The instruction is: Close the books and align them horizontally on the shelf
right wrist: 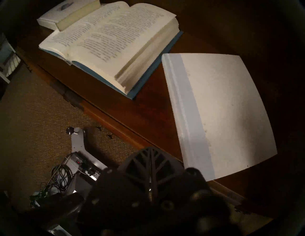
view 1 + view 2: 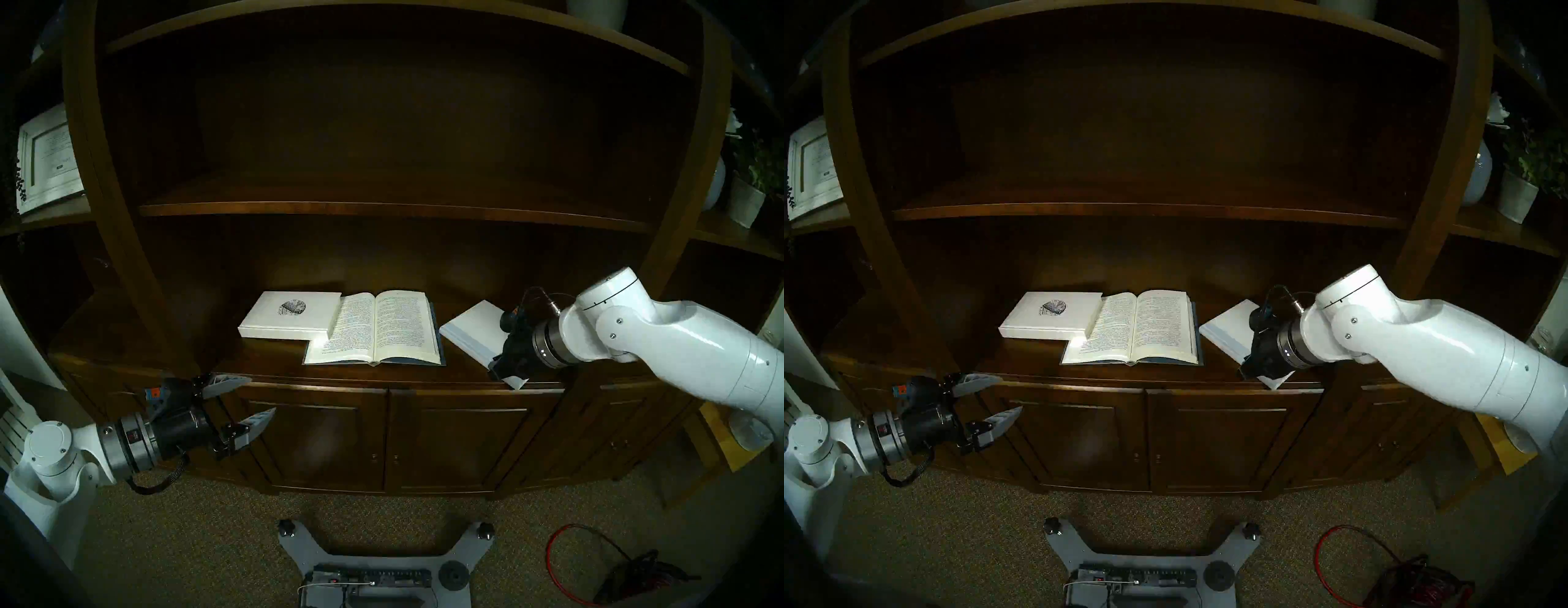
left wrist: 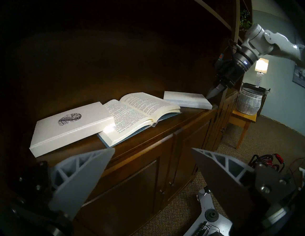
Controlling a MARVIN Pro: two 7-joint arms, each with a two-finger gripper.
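Observation:
Three books lie on the dark wooden shelf [image 2: 191, 356]. The white book with the speckled oval [image 2: 290, 320] is closed at the left, its right edge resting on the left page of the blue book [image 2: 373, 329], which lies open in the middle. At the right the plain white book [image 2: 471, 335] is closed and skewed, its near corner past the shelf's front edge. My right gripper [image 2: 498, 373] is shut with nothing in it, its tips at that near corner [image 3: 212, 93]. My left gripper [image 2: 261, 395] is open and empty, below the shelf's left end, in front of the cabinet doors.
A thinner shelf board [image 2: 382, 208] hangs above the books. Panelled cabinet doors [image 2: 424, 433] lie below the ledge. A white-framed picture [image 2: 46, 161] stands far left, a potted plant [image 2: 746, 199] far right. On the carpet are my base [image 2: 382, 564] and a red cable [image 2: 594, 564].

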